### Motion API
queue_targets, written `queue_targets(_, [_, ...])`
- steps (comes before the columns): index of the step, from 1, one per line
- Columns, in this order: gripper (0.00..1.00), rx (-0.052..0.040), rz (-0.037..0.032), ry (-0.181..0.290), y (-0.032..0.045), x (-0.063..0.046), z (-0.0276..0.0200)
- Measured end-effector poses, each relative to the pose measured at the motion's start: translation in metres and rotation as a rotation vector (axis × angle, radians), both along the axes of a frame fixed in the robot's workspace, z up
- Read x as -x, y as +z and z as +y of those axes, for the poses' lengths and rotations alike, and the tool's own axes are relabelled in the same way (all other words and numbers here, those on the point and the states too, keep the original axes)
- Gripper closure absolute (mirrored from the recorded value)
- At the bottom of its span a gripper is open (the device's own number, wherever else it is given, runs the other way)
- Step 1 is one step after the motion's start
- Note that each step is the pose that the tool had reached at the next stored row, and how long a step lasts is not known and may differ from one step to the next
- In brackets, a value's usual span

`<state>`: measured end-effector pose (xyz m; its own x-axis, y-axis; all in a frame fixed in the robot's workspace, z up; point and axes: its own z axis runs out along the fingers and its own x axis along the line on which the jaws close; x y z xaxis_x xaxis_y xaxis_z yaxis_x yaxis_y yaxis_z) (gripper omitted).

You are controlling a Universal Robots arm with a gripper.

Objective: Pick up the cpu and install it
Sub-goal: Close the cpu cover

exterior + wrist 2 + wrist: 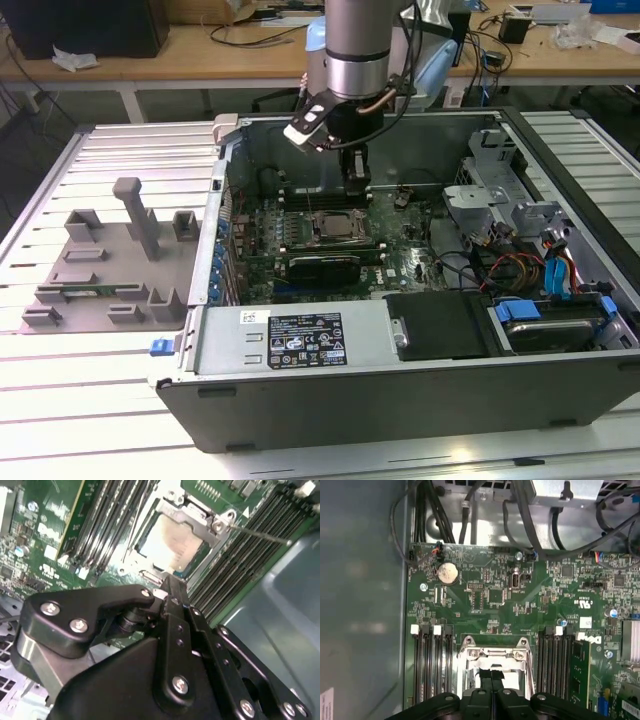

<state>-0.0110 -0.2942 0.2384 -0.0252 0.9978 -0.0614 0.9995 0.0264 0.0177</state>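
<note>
1. Slatted table [90, 400] beneath open case [400, 400], white printed label [290, 340] on its near wall, well apart from socket [220, 525].
2. Cpu [172, 542] seated flat inside socket.
3. Gripper [167, 582] clenched, empty, hovering just above socket.

The silvery cpu [171, 544] lies flat in the socket [201, 519].

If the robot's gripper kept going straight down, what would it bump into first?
The gripper would probably hit the socket's metal frame beside the cpu, though depth is hard to judge.
</note>
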Motion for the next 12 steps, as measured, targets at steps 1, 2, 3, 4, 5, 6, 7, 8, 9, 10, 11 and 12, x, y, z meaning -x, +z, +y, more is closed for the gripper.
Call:
queue_targets(1, [0.89, 0.0, 0.0001, 0.0, -0.0004, 0.001, -0.0002])
queue_targets(2, [0.89, -0.0001, 0.0001, 0.0, -0.0011, 0.003, -0.0006])
queue_targets(3, [0.89, -0.0004, 0.0, 0.0, -0.0026, 0.006, -0.0017])
queue_targets(4, [0.89, -0.0007, 0.0, 0.0, -0.0036, 0.007, -0.0021])
queue_targets(5, [0.89, -0.0009, -0.0001, 0.0, -0.0046, 0.007, -0.0026])
queue_targets(6, [0.89, -0.0008, 0.0, 0.0, -0.0055, 0.008, -0.003])
queue_targets(7, [0.89, -0.0007, 0.0, 0.0, -0.0065, 0.008, -0.0034])
queue_targets(8, [0.89, -0.0008, 0.0, 0.0, -0.0073, 0.009, -0.0038])
queue_targets(9, [0.89, -0.0005, 0.0002, 0.0, -0.0081, 0.01, -0.0044])
queue_targets(10, [0.89, -0.0007, 0.0001, 0.0, -0.0091, 0.011, -0.0053])
queue_targets(11, [0.89, -0.001, -0.0001, 0.0, -0.0098, 0.012, -0.0059])
queue_targets(12, [0.89, -0.0009, 0.0, 0.0, -0.0106, 0.013, -0.0068])
